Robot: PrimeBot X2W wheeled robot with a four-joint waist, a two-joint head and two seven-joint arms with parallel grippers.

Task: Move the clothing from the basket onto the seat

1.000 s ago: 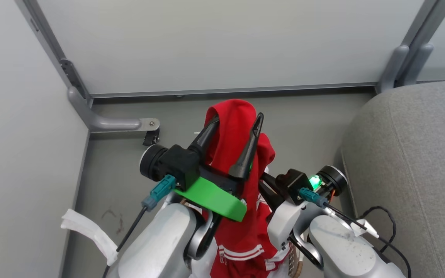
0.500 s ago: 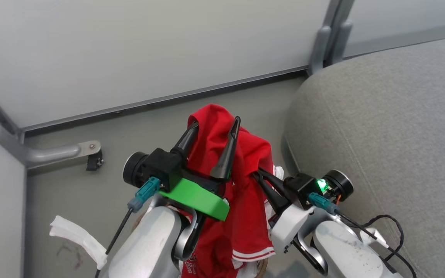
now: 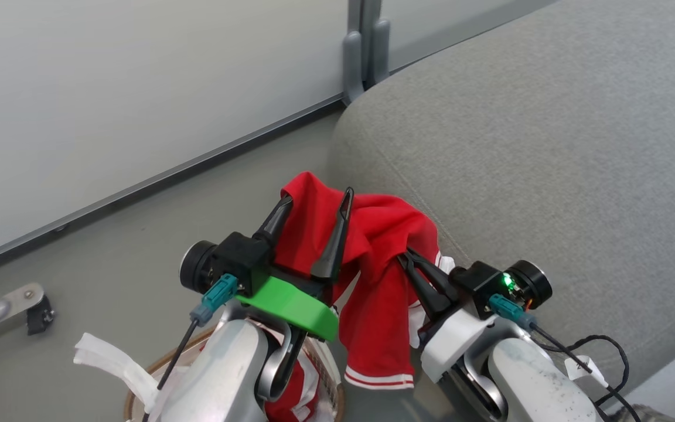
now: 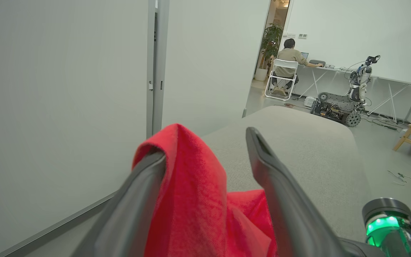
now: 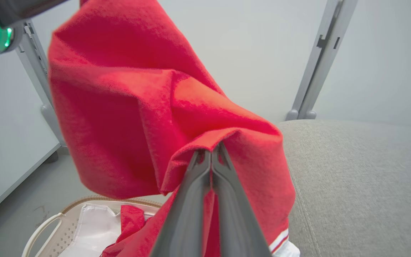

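Note:
A bright red garment [image 3: 372, 234] with white-striped trim hangs in the air between my two grippers, beside the rounded corner of the grey seat [image 3: 537, 135]. My left gripper [image 3: 317, 196] is open, and the cloth is draped over one of its fingers [image 4: 137, 200]. My right gripper [image 3: 404, 254] is shut on a fold of the same garment [image 5: 137, 107], its fingertips [image 5: 205, 157] pressed together. The basket [image 3: 156, 366] sits below my left forearm. Its white wall [image 5: 45, 228] and shiny liner [image 5: 87, 228] show, with a second red garment [image 5: 130, 219] inside.
Pale partition panels and a grey metal post [image 3: 364, 53] stand behind the seat. A metal bracket foot [image 3: 3, 313] lies on the floor at left. Beyond the seat [image 4: 298, 142], a person [image 4: 291, 53] sits at a desk near a tracked robot [image 4: 337, 107].
The head camera has swung right, so the seat now takes up much more of the picture and the basket rim has come in below. The garment now stretches wider between the grippers.

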